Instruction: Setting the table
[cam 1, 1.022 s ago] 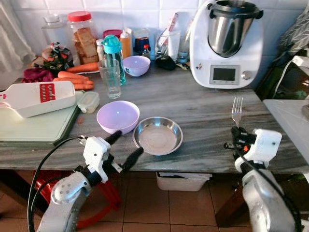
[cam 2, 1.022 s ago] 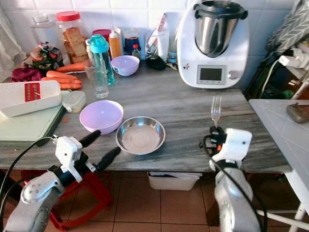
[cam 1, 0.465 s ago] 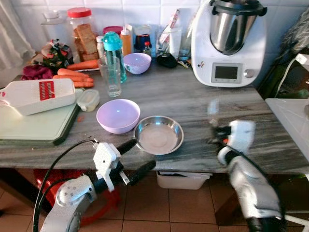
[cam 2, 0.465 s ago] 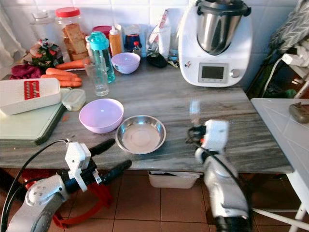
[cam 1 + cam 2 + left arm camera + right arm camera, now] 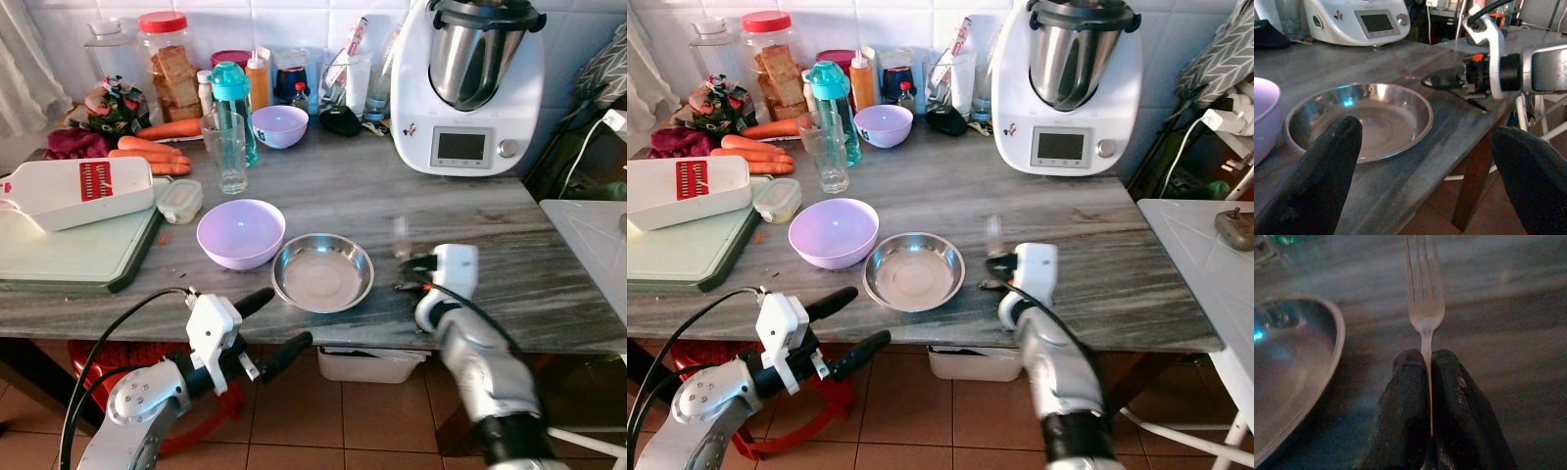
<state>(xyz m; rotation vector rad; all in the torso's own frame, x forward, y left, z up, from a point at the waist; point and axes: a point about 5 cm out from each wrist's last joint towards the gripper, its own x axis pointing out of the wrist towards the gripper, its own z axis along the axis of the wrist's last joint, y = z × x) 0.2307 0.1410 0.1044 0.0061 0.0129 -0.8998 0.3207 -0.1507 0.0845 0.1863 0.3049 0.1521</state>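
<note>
Grey marble counter (image 5: 460, 211) runs along a white tiled wall, crowded at the back. Counting what stands on it: two lilac bowls, one big lilac bowl (image 5: 241, 233) near the front and one small bowl (image 5: 279, 126) by the wall; one steel dish (image 5: 322, 273); one drinking glass (image 5: 228, 153); one teal bottle (image 5: 231, 108); one white food processor (image 5: 467, 86); one white grater (image 5: 77, 193) lying on one green cutting board (image 5: 73, 257); a few carrots (image 5: 155, 148) beyond that.

One fork (image 5: 1423, 303) is in play. The right gripper (image 5: 409, 275) pinches its handle tight between both fingers (image 5: 1408, 401), tines pointing out ahead over the marble, just beside the steel dish on the gripper's inner side. In the eye views the fork is a blur above the gripper.

The left gripper (image 5: 278, 322) hangs at the counter's front edge, below the big lilac bowl, its two fingers spread wide with nothing between them. From its wrist, the steel dish lies straight ahead and the right gripper sits just past the dish's far rim.
</note>
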